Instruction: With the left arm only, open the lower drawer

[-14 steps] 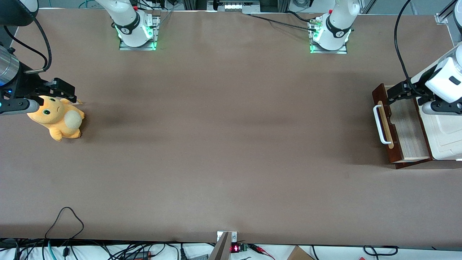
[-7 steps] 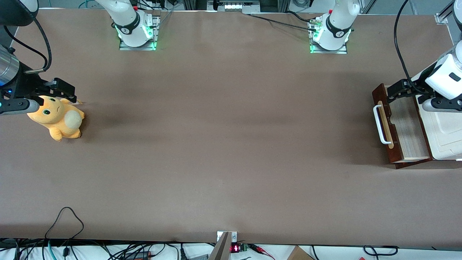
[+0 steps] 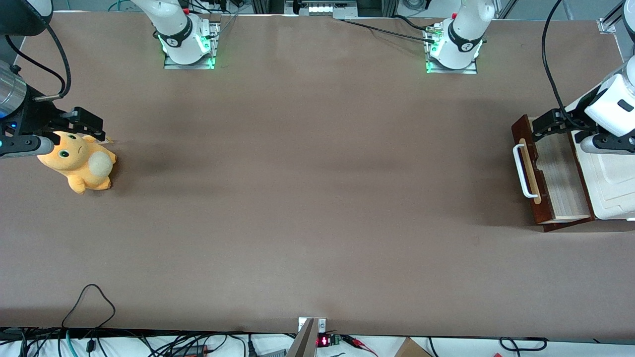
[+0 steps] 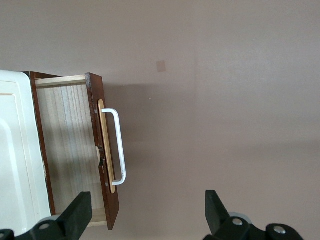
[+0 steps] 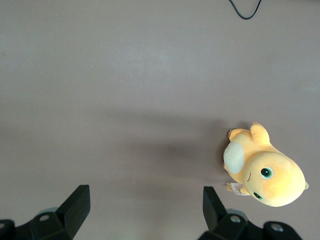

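Observation:
The lower drawer [image 3: 558, 173] stands pulled out of the cabinet, showing its pale wood inside [image 4: 65, 140] and dark reddish-brown front. Its white U-shaped handle [image 3: 521, 171] [image 4: 119, 145] sits free on the pale strip. My left arm [image 3: 612, 111] reaches in over the cabinet. Its black gripper [image 3: 543, 125] [image 4: 146, 220] hovers open above the end of the drawer that is farther from the front camera. It holds nothing and touches neither the handle nor the drawer front.
The cream-white cabinet top [image 3: 612, 188] [image 4: 12, 150] lies beside the open drawer at the working arm's end. An orange plush toy [image 3: 79, 163] [image 5: 265, 172] lies toward the parked arm's end. Two arm bases [image 3: 188, 44] [image 3: 454, 49] stand farthest from the front camera.
The left arm and gripper drew slightly away from the front camera a second ago, then held still. The drawer stays pulled out as before.

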`<action>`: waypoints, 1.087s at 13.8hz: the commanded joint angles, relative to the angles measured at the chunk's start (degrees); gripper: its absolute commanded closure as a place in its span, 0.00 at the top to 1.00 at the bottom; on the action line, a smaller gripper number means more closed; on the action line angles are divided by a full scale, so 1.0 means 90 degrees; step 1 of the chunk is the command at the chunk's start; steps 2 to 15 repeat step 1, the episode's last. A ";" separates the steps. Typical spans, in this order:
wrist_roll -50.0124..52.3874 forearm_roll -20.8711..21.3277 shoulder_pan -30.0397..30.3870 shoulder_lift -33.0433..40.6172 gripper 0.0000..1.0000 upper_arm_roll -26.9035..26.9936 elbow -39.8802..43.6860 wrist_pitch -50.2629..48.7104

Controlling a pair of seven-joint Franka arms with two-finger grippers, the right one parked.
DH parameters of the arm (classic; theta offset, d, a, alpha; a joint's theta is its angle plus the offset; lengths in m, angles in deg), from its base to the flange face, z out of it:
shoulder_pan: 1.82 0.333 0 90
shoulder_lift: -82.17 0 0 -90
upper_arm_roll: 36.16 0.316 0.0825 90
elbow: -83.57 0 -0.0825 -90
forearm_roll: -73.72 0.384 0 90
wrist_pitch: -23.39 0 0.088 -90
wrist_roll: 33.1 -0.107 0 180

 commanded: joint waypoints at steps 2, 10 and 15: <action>-0.0156 -0.0059 -0.0087 0.0129 1.00 0.0104 -0.0105 0.0059; -0.0156 -0.0059 -0.0087 0.0129 1.00 0.0104 -0.0105 0.0059; -0.0156 -0.0059 -0.0087 0.0129 1.00 0.0104 -0.0105 0.0059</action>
